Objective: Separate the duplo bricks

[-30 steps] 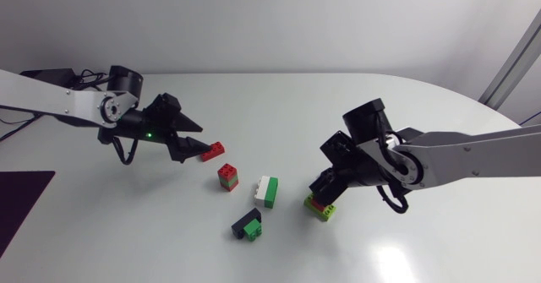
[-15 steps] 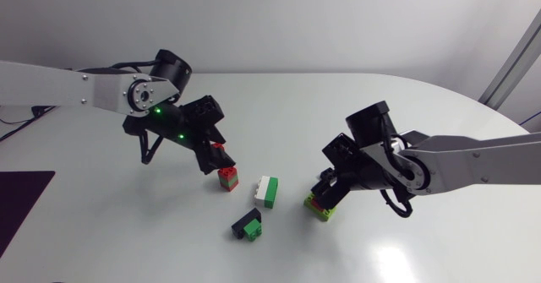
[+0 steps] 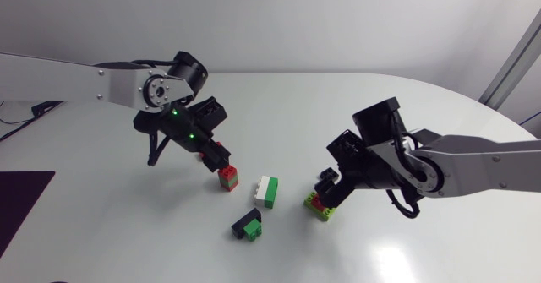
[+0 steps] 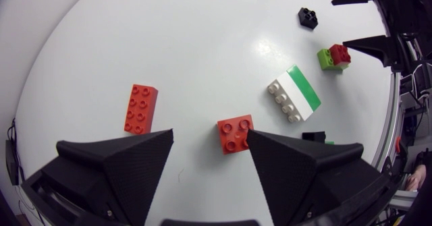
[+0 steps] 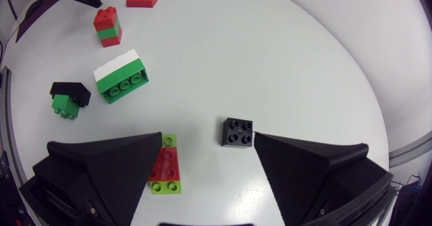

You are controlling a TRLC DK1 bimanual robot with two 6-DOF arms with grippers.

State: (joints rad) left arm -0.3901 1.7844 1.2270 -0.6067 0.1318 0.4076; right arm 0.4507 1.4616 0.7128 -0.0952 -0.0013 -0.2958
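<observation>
Look first at the left fingers (image 4: 121, 168): wide apart, holding nothing, right above the red-green stack (image 4: 235, 133). From the left wrist, only a square red top down in the gap, much nearer one finger than the other. No long side on that top, so no need to turn. Probably a small slide sideways to get it in the middle, then straight down.

Now the right fingers (image 5: 101, 172): wide apart too, holding nothing. Not over a stack yet. Red-lime stack (image 5: 164, 172) just beside one finger, partly tucked under it, long side pointing ahead along the finger. Small black brick (image 5: 237, 132) alone in the gap, near the other finger.

Nearest arm for each: left for the red-green stack, right for the red-lime stack. White-green pair (image 3: 267, 191) and black-green pair (image 3: 248, 225) on the table (image 3: 380, 106) between the two arms. Loose red brick (image 4: 140, 108) flat on the table, just ahead of the other left finger.

From the head view, easy to see green under the red in the red-green stack; from the left wrist, none of that green. Black brick plain from both wrists, but hard to pick out in the head view beside the dark right fingers.
</observation>
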